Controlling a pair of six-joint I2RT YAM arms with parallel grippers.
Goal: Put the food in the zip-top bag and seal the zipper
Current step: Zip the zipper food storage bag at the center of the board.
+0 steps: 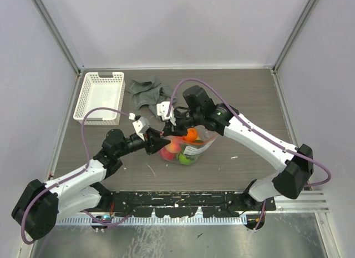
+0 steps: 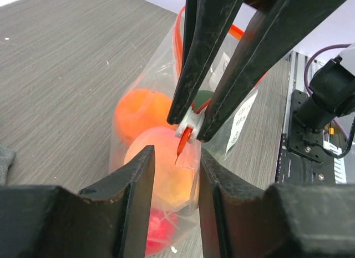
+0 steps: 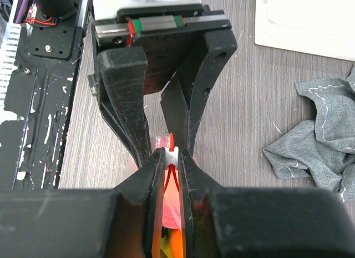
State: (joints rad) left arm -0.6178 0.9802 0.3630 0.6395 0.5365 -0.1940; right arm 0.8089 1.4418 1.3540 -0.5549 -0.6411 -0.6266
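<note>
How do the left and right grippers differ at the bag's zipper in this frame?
The right gripper is shut on the white zipper slider; the left gripper has its jaws apart, with the bag's corner between them but not pinched. The right gripper reaches over the zip-top bag from the far right; the left gripper comes in from the left. Both meet at the same end of the bag's mouth.

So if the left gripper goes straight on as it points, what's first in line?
Likely the end of the clear wrinkly plastic bag, where the right gripper pinches the white slider on the red-orange zipper strip; it sits just off the left gripper tips.
</note>
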